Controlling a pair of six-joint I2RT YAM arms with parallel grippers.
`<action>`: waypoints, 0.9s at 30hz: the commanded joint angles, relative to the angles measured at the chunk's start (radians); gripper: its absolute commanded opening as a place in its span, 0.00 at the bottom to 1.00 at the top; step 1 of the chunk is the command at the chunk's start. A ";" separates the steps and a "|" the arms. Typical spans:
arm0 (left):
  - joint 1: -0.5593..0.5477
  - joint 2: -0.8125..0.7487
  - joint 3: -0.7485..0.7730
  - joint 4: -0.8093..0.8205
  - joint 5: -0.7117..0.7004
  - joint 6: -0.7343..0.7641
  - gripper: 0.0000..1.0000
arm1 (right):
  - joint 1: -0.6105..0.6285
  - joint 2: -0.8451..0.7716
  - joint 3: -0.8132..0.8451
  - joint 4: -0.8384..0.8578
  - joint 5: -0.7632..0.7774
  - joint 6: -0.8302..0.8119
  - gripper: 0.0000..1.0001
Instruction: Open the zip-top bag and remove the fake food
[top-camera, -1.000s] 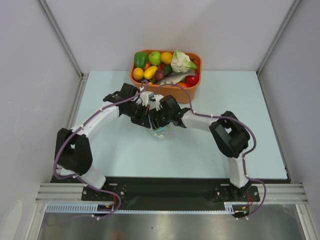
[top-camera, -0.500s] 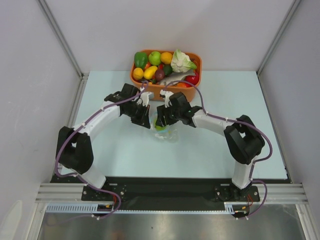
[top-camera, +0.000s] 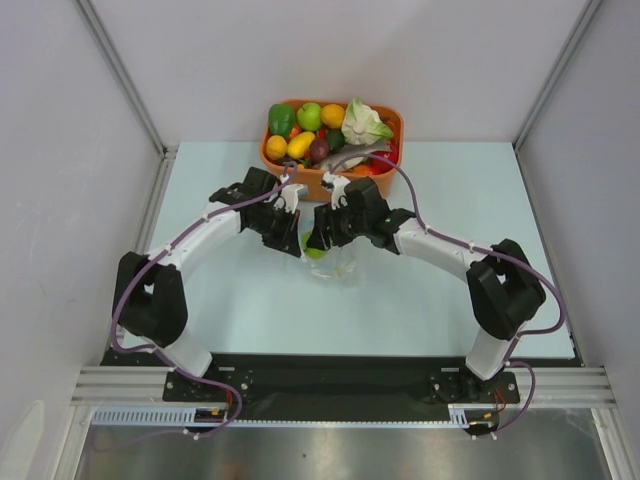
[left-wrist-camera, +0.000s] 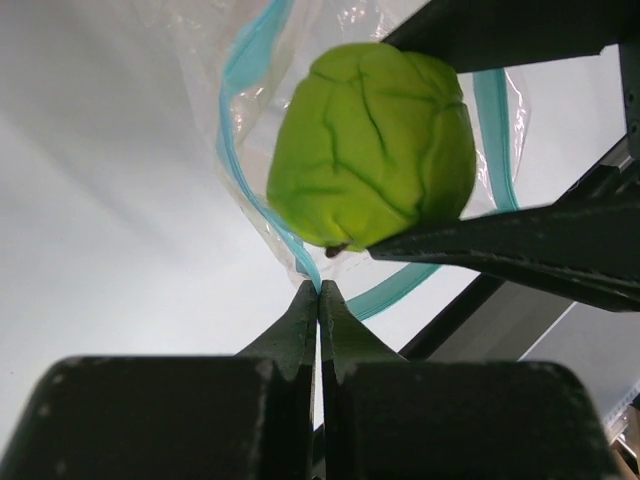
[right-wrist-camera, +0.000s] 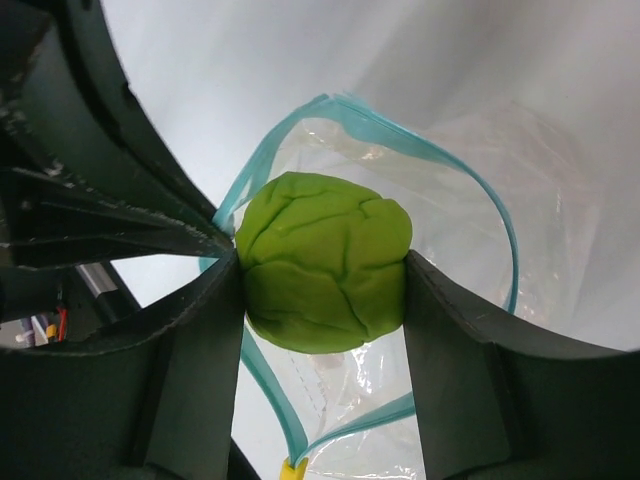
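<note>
within the right hand (right-wrist-camera: 322, 268), lime-green fruit (right-wrist-camera: 325, 255)

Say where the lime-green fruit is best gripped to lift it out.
Across its round middle, through the open mouth of the zip-top bag. The lime-green fruit is ball-shaped, so opposite sides suit two fingers; the right gripper holds it so, the left gripper pinning the zip strip.

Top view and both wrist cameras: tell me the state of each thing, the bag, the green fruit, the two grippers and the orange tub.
bag: open, mouth spread wide, one zip edge pinched.
green fruit: gripped on two sides, at the bag's mouth.
left gripper: shut on the bag's zip edge.
right gripper: shut on the green fruit.
orange tub: upright, piled with toy food.
</note>
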 joint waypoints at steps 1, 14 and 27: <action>-0.008 -0.004 0.004 0.021 -0.002 -0.007 0.00 | -0.002 -0.072 0.021 -0.027 -0.060 0.000 0.05; -0.008 0.007 -0.003 0.023 -0.011 -0.013 0.00 | -0.042 -0.290 -0.024 -0.177 -0.185 -0.036 0.04; -0.008 0.008 -0.005 0.023 0.009 -0.013 0.00 | -0.291 -0.376 0.145 -0.305 -0.119 -0.105 0.04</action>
